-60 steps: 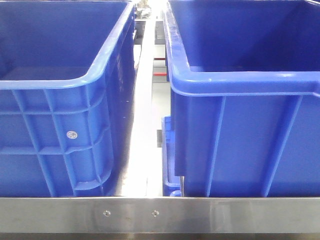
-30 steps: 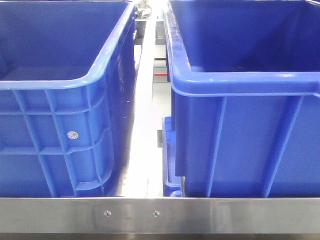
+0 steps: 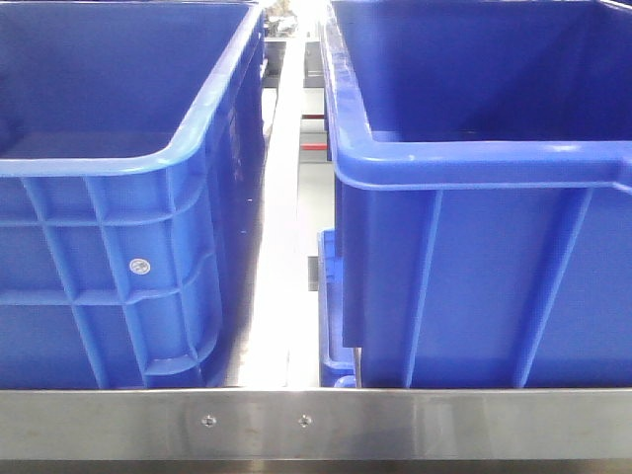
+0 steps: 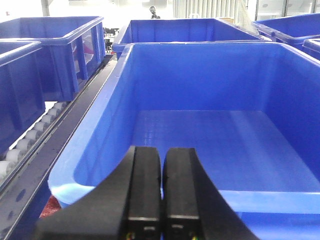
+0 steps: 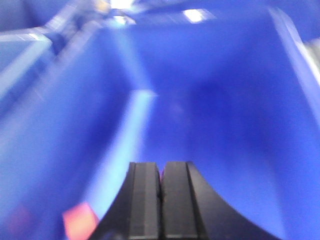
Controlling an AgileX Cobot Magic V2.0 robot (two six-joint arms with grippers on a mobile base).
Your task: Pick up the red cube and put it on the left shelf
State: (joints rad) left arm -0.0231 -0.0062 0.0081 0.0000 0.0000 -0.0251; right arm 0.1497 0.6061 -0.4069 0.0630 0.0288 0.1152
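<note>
Both pairs of jaws sit pressed together with nothing between them. Starting at the left, the left gripper (image 4: 161, 165) hangs just over the near rim of a big blue bin (image 4: 210, 135), its two black fingers (image 4: 144, 170) side by side and touching. To the left of that bin runs a roller track (image 4: 35, 132), with more blue bins (image 4: 55, 45) beyond it and farther back. A small patch of red (image 4: 50, 207) shows low at the left, outside the bin wall; what it is cannot be told.

From the front view, two blue bins stand side by side on a steel rail (image 3: 306, 423): the left bin (image 3: 109, 247) with ribbed walls and a small round sticker (image 3: 140, 266), the right bin (image 3: 484, 257) closer and taller in the frame. A bright gap (image 3: 286, 247) runs between them.

On the right, the right gripper (image 5: 160, 180) looks down into a blue bin (image 5: 215, 110); the picture is blurred. Its fingers (image 5: 175, 185) meet at a thin seam. The red cube (image 5: 80, 222) lies on the bin floor at the lower left of that view, beside the gripper and apart from it.
</note>
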